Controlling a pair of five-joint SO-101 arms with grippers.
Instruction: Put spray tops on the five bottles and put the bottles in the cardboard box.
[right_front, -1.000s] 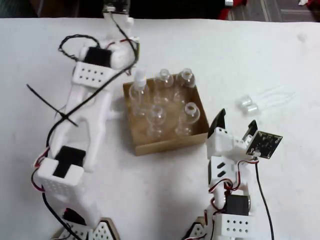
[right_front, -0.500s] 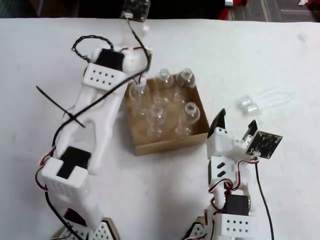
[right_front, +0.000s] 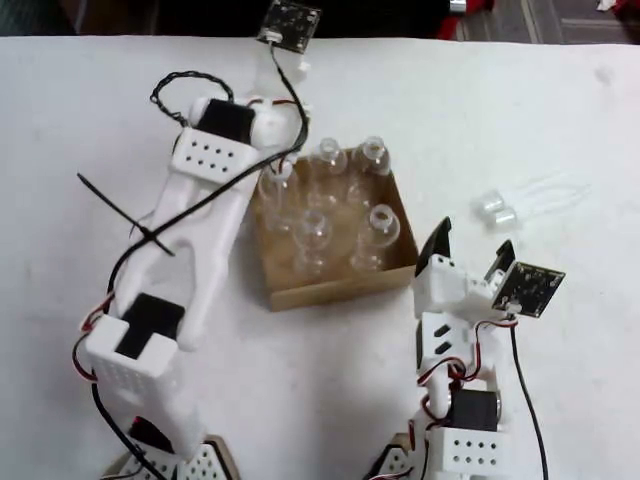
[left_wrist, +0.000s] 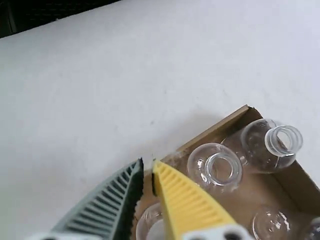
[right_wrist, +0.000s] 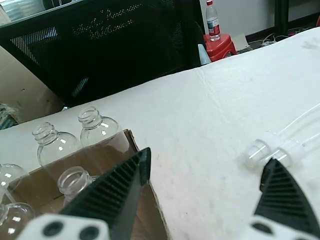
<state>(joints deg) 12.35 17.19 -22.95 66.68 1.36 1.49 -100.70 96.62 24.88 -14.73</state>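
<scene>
Over far-left corner of box (right_front: 330, 288), left tool (left_wrist: 148, 164) closed, nothing gripped. Beside box, right tool (right_front: 474, 238) wide open. Best: pinch spray top (right_front: 490, 203) by collar, tube trailing, seat squarely on bottle (right_front: 381, 222).

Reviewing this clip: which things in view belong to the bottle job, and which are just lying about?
Part of the job:
- five clear plastic bottles, standing in the box
- brown cardboard box
- two white spray tops with tubes, lying on the white table

Just lying about:
- red stool with a drink bottle on it
- black mesh panel behind the table
</scene>
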